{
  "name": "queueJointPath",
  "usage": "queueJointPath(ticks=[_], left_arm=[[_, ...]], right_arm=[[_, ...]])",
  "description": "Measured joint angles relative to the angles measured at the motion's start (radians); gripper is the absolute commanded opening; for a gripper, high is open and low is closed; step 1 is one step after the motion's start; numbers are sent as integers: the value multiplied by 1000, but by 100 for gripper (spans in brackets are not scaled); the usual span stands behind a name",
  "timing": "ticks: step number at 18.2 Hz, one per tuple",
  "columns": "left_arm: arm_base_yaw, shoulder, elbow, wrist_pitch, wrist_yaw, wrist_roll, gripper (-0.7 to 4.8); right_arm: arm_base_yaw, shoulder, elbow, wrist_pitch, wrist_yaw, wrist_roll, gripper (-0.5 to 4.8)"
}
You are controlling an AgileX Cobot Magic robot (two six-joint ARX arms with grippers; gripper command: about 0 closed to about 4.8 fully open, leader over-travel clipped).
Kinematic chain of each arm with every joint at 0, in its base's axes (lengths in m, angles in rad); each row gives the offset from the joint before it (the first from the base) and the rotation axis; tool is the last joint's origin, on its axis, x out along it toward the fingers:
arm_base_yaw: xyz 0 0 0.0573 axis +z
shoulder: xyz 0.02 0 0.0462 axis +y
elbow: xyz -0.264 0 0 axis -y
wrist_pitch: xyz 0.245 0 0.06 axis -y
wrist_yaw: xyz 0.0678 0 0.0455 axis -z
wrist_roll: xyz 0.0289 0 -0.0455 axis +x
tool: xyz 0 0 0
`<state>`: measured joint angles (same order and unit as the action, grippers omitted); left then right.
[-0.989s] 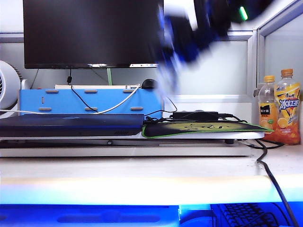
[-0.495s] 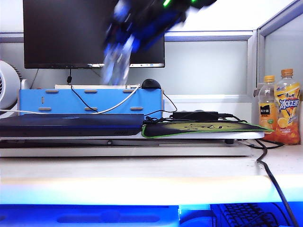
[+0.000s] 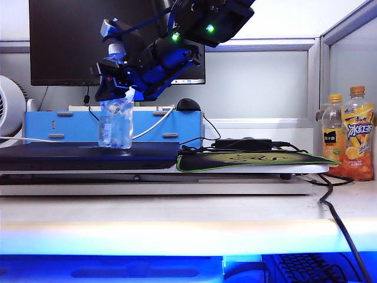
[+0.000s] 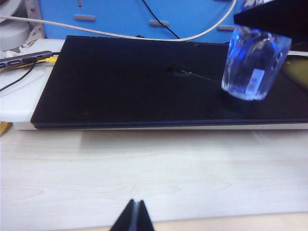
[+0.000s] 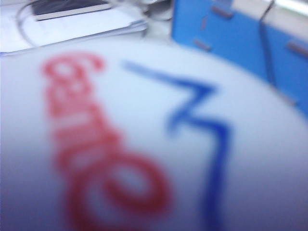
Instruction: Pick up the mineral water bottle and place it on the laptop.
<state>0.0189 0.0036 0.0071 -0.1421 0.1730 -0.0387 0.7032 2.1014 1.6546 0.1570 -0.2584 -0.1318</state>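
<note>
The mineral water bottle (image 3: 116,127) is clear, stands upright and has its base at the lid of the laptop (image 3: 59,154), near the lid's right end. My right gripper (image 3: 118,82) has reached across from the upper right and is shut on the bottle's upper part. In the left wrist view the bottle (image 4: 252,67) stands on the dark laptop (image 4: 134,82), under a black finger (image 4: 274,17) of the right gripper. The bottle's blurred white cap (image 5: 144,144) fills the right wrist view and hides that gripper's fingers. My left gripper (image 4: 136,207) is shut over the pale desk, in front of the laptop.
A black monitor (image 3: 112,41) and a blue box (image 3: 70,127) stand behind the laptop. A green-edged mouse mat (image 3: 253,159) with a black adapter (image 3: 242,143) lies to the right. Two orange-drink bottles (image 3: 347,141) stand at the far right. Cables trail over the desk's front edge.
The right arm swept from the upper right to the left and down with the bottle, which now stands at the laptop's lid. The left gripper has not moved.
</note>
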Motion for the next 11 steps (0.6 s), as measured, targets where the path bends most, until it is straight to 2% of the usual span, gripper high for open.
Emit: queueJointPath(ticks=[5, 6, 7, 8, 9, 10, 11], left_arm=[[0, 0, 0, 0, 0, 0, -2], [0, 0, 0, 0, 0, 0, -2], [0, 0, 0, 0, 0, 0, -2], [0, 0, 0, 0, 0, 0, -2], [0, 0, 0, 0, 0, 0, -2], [0, 0, 0, 0, 0, 0, -2], [0, 0, 0, 0, 0, 0, -2]], right_arm=[[0, 0, 1, 0, 46, -30, -1], [0, 0, 1, -1, 57, -40, 14], [0, 0, 1, -6, 69, -50, 99], [0, 0, 1, -13, 87, -55, 267], [0, 0, 1, -20, 101, -57, 404], [0, 0, 2, -25, 106, -61, 479], [0, -1, 3, -26, 107, -61, 479]])
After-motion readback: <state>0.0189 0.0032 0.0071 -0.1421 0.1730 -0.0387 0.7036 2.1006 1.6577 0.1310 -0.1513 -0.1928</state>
